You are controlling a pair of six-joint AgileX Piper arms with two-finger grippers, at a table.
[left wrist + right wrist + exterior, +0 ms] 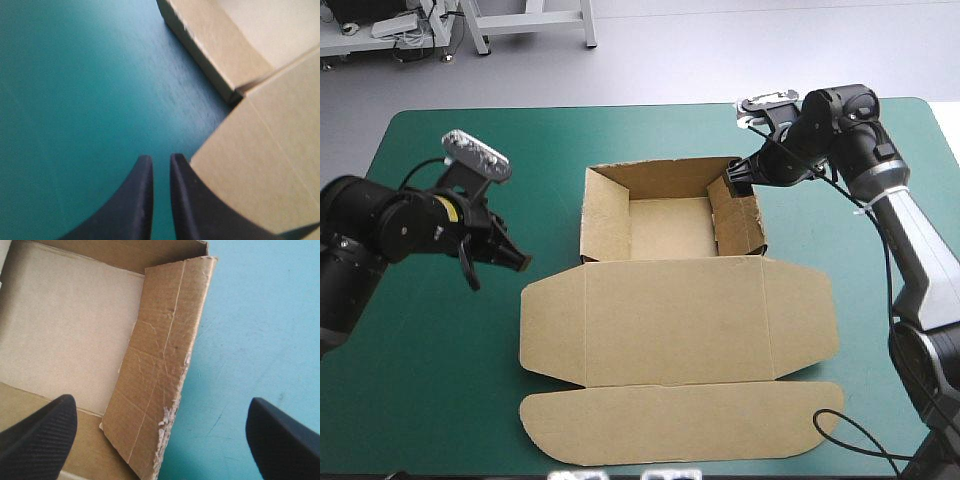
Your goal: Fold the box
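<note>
The brown box [670, 310] lies mid-table. Its tray has walls raised at the far side, and its lid [680, 435] is spread flat toward the front edge. My left gripper [517, 260] hovers shut over the teal-green cover, just left of where the tray meets the lid. In the left wrist view the gripper [160, 162] holds nothing, and the box [260, 165] lies beside it. My right gripper [738, 180] is at the tray's far right corner. It stands open [162, 410] astride the right wall [160, 380], which leans inward with a ragged edge.
Teal-green cover [420, 380] spreads wide to the left of the box, with a narrower strip [860, 250] on its right. The table's far edge [620, 108] runs a short way behind the tray.
</note>
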